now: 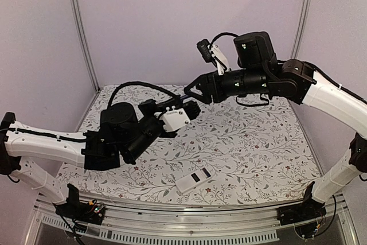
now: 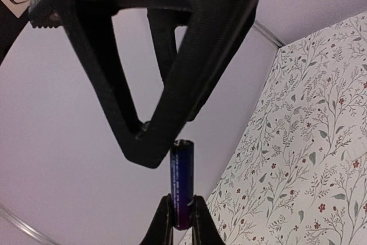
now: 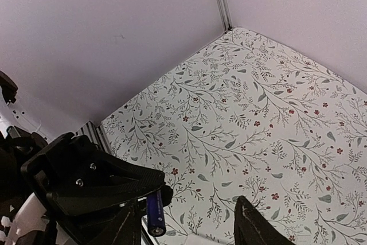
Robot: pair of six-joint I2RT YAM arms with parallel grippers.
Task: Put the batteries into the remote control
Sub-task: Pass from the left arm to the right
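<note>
The left gripper (image 2: 182,222) clamps one battery (image 2: 181,176), long axis toward two o'clock into the wide-open right gripper (image 1: 189,92); the remote control (image 1: 194,181) lies at six o'clock.

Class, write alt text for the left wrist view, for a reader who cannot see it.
A slim, dark blue-purple cylindrical battery stands upright in frame, clamped at its lower end by the left gripper. The black right gripper looms above, floral-patterned tablecloth at right.
</note>
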